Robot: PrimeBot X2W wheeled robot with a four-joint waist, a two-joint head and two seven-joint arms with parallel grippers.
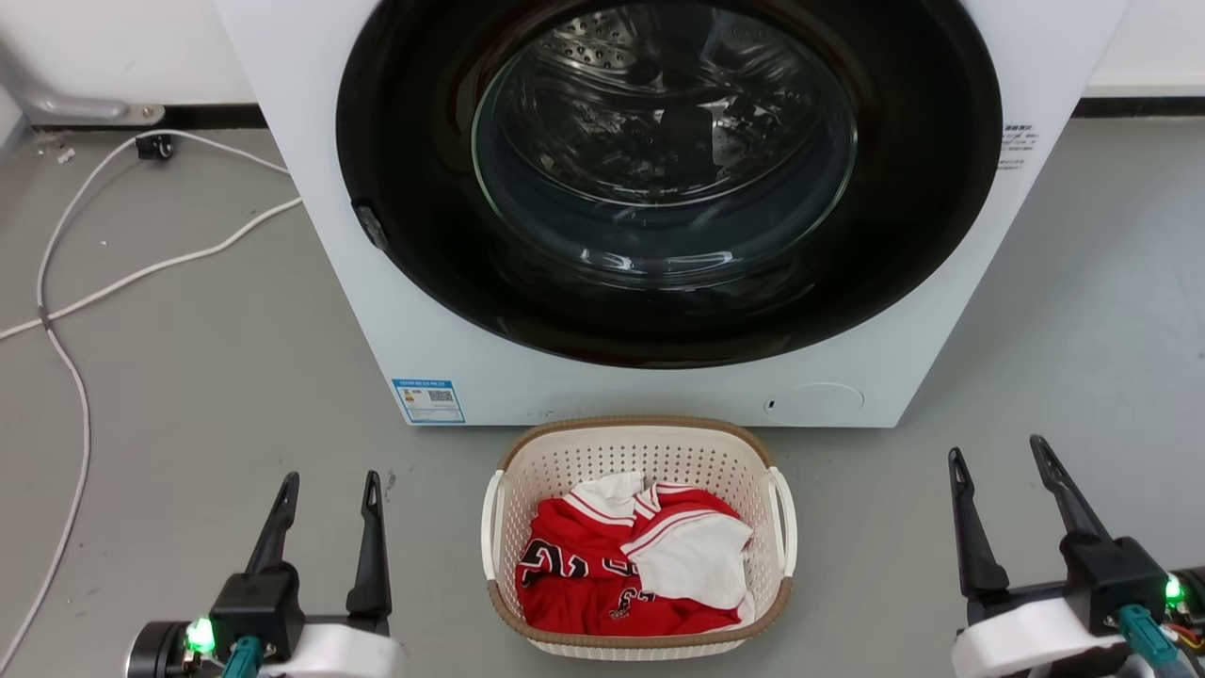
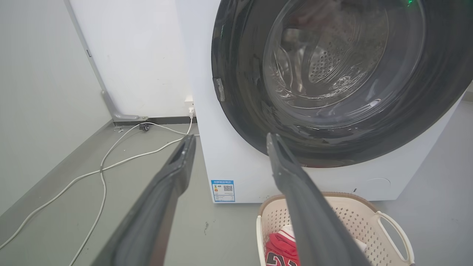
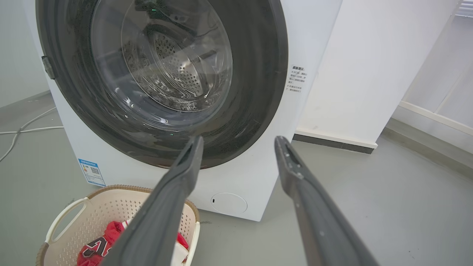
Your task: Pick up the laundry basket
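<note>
The laundry basket [image 1: 565, 461] stands upright on the grey floor [image 1: 188, 395], just in front of the washing machine [image 1: 602, 386], below its round glass door [image 1: 664, 141]. It holds red-and-white clothing [image 1: 612, 565]; its white side handles [image 1: 786, 523] are free. The left claw [image 1: 331, 478] sits forward of the machine's left corner, fingers spread and holding nothing. The right claw [image 1: 998, 448] sits forward of the machine's right corner, likewise spread and empty. Both claws are well apart from the basket. A white cable [image 1: 141, 273] lies on the floor left of the machine.
</note>
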